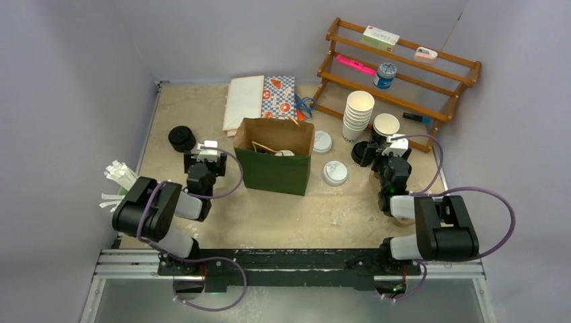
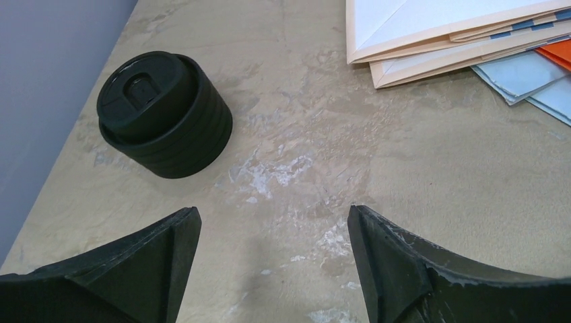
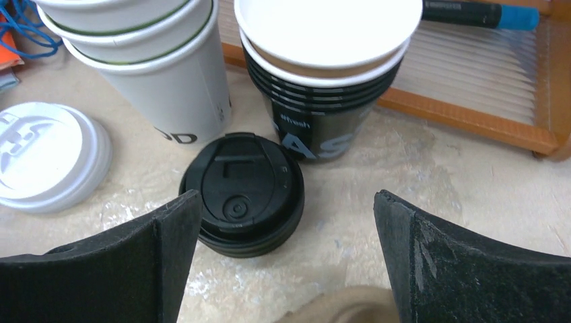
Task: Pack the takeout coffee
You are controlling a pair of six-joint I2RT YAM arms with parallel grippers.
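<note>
The left arm (image 1: 151,208) and right arm (image 1: 441,229), bolted at the two ends of the rail (image 1: 289,259), are showing black housings and pale grey links. Purple cables (image 1: 240,176) are looping above the rail. Curved matte black fingers (image 3: 464,269) are looking scuffed.

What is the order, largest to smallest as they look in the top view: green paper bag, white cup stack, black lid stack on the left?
1. green paper bag, clearly largest
2. white cup stack
3. black lid stack, smallest
The cups stand tall, nearer the camera, which may flatter them slightly.
</note>
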